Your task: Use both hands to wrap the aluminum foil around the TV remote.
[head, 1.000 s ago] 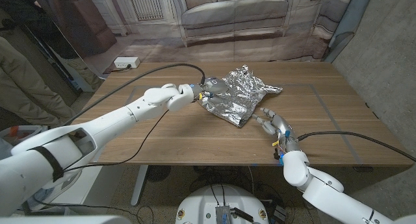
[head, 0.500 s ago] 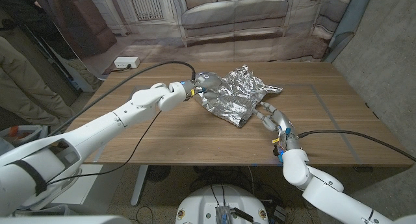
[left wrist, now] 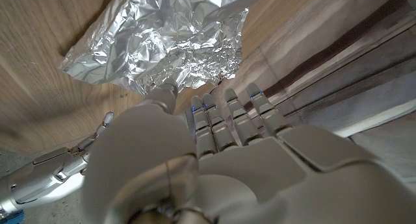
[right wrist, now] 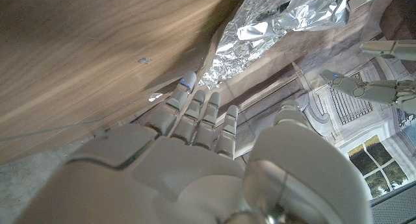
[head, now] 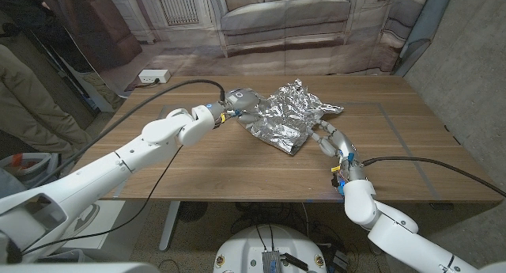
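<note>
The crumpled aluminum foil (head: 288, 115) lies mid-table, bunched over what is probably the TV remote, hidden from view; the wrap looks loose and unfinished. The left hand (head: 237, 100) touches its far-left edge, the right hand (head: 330, 140) its near-right edge, both with fingers extended, gripping nothing. No writing is readable.

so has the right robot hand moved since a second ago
Yes. In the head view the right robot hand has moved toward the crumpled aluminum foil; its fingertips now reach the foil's near edge, where earlier a strip of bare table separated them.
</note>
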